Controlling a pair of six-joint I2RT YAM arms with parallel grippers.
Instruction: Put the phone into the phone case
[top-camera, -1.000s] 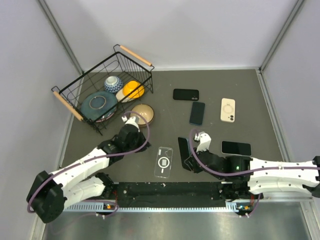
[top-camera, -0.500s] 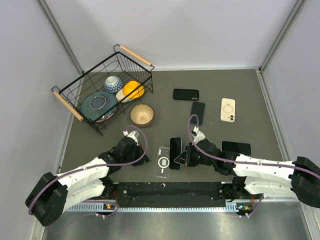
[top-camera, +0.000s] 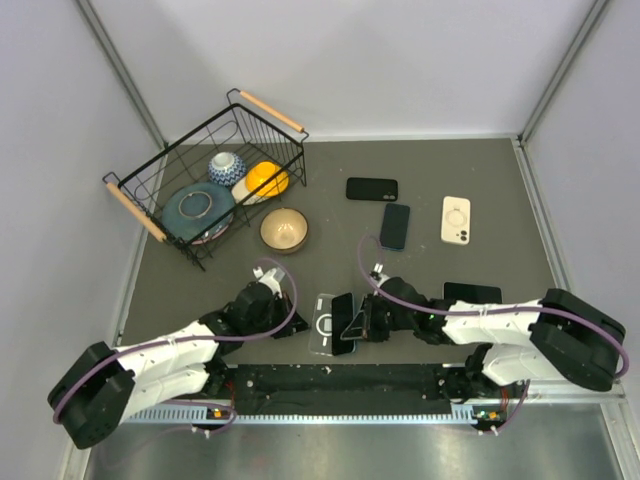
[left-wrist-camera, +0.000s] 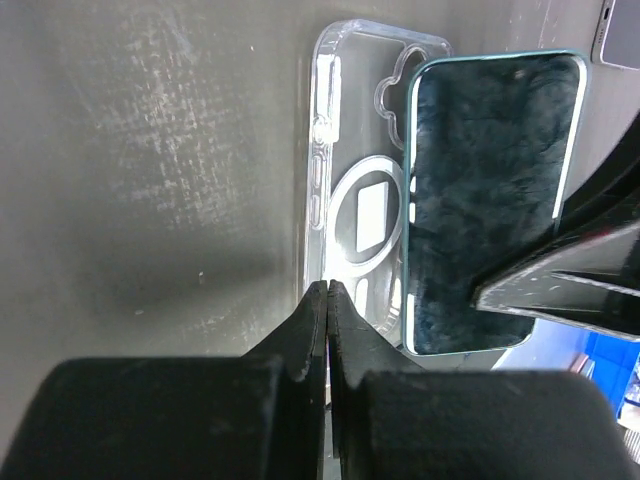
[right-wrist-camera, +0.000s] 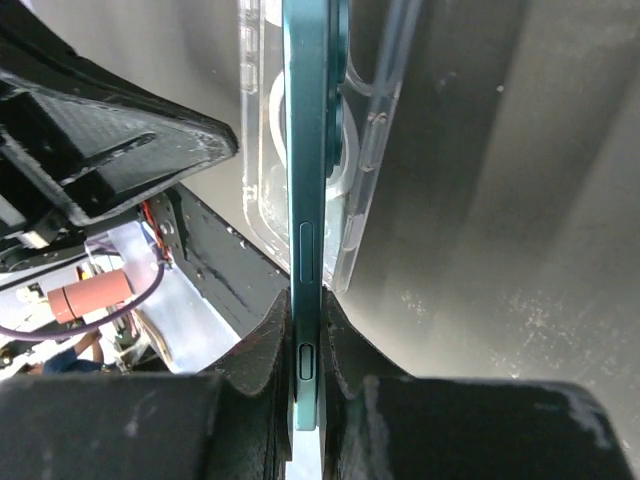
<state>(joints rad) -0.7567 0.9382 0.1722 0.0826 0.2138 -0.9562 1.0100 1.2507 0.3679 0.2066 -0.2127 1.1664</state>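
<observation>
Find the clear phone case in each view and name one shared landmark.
Top external: clear phone case low centre, just left of the teal phone.
Left wrist: clear phone case upper centre, its right part covered by the teal phone.
Right wrist: clear phone case top centre, behind the edge-on teal phone.
Shared landmark: the teal phone overlapping it.

The phone (left-wrist-camera: 490, 190) hides half the clear case (left-wrist-camera: 352, 120); the right jaws hide the phone's corner.

Phone (top-camera: 343, 322) over right half of phone case (top-camera: 322, 324), near front edge of table (top-camera: 450, 170); basket (top-camera: 172, 140) far back-left.
</observation>
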